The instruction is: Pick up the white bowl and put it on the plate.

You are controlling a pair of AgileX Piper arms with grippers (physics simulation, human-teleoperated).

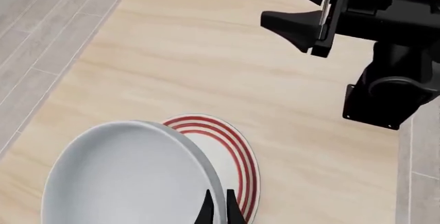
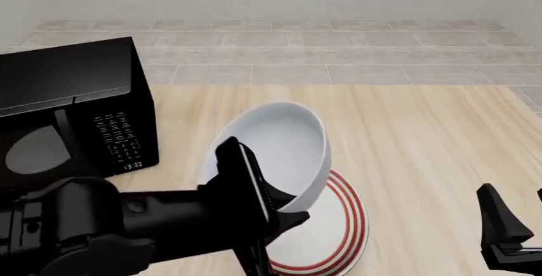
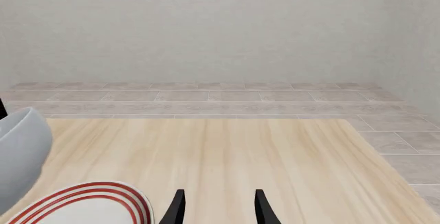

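The white bowl (image 2: pixel 284 146) is tilted on its side and held just above the plate (image 2: pixel 343 228), a flat white plate with red rings lying on the wooden table. My left gripper (image 2: pixel 286 212) is shut on the bowl's lower rim. In the left wrist view the fingers (image 1: pixel 206 211) pinch the bowl's (image 1: pixel 123 177) rim, with the plate (image 1: pixel 237 154) behind it. My right gripper (image 2: pixel 516 203) is open and empty to the right of the plate. Its view (image 3: pixel 218 208) shows the plate's (image 3: pixel 89 201) edge and the bowl's (image 3: pixel 17 157) side.
A black microwave (image 2: pixel 76 111) stands at the table's left, close to the left arm. The wooden tabletop (image 2: pixel 423 136) extends to the right and behind the plate. The right arm (image 1: pixel 385 38) crosses the left wrist view.
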